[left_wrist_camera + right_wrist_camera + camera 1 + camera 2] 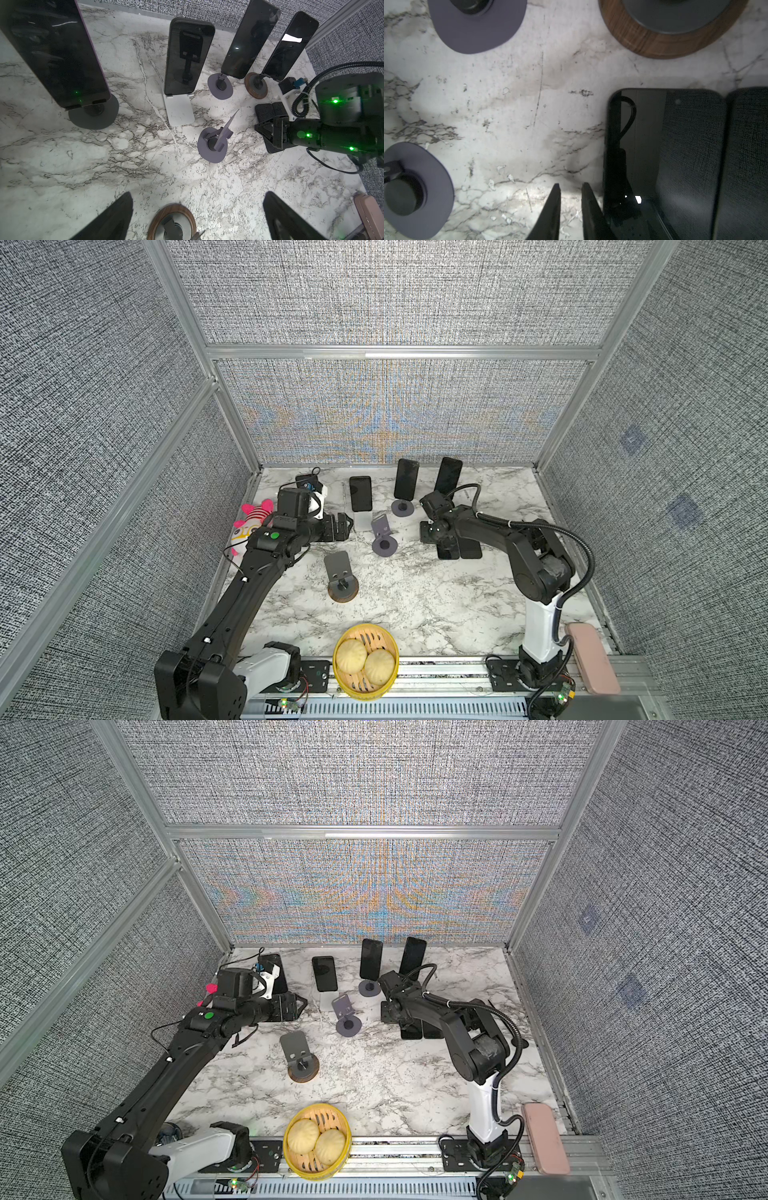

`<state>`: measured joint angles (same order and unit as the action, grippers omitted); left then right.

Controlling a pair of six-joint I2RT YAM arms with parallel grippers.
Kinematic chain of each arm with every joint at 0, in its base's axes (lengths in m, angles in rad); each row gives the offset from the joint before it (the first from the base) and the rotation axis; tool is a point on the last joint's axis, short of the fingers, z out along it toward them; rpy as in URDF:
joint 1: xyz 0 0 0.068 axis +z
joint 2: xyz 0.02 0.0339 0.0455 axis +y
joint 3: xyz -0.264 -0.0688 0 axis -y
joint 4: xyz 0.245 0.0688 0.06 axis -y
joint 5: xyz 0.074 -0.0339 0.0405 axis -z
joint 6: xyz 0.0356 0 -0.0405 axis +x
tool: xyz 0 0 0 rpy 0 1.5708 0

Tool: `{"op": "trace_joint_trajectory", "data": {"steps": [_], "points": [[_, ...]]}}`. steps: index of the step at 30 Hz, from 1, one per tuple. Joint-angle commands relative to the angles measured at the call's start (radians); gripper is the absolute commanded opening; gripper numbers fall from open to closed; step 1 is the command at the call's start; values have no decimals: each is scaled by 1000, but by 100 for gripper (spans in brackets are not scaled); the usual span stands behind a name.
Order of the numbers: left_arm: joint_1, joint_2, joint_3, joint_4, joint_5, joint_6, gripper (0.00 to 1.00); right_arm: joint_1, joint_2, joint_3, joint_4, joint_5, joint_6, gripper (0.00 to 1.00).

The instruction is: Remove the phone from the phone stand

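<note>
Marble table (436, 597) stands within grey fabric walls (395, 406). Left gripper (344, 526) hovers toward the table's left edge, jaws spread wide and empty. Right gripper (571, 185) points down at bare marble, jaws only narrowly apart, gripping nothing, just beside two flat phones (664, 155). Four standing phones (189, 56) lean on their stands (220, 87) along the far edge. Two empty stands (383, 537) sit mid-table.

Bright, even light, soft shadows; moiré shimmers on the back wall (395, 414); wrist views blur at edges.
</note>
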<state>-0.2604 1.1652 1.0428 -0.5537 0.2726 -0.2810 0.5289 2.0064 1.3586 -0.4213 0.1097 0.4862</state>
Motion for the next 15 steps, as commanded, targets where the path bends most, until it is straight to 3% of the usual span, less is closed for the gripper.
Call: {"op": "trace_joint_trajectory", "data": {"steps": [1,15], "points": [[1,0,0,23,13,5,99,0,16,15,-12,-1,4,21],[1,-3,0,22,16,8,99,-4,33,26,-44,49,12,21]]}}
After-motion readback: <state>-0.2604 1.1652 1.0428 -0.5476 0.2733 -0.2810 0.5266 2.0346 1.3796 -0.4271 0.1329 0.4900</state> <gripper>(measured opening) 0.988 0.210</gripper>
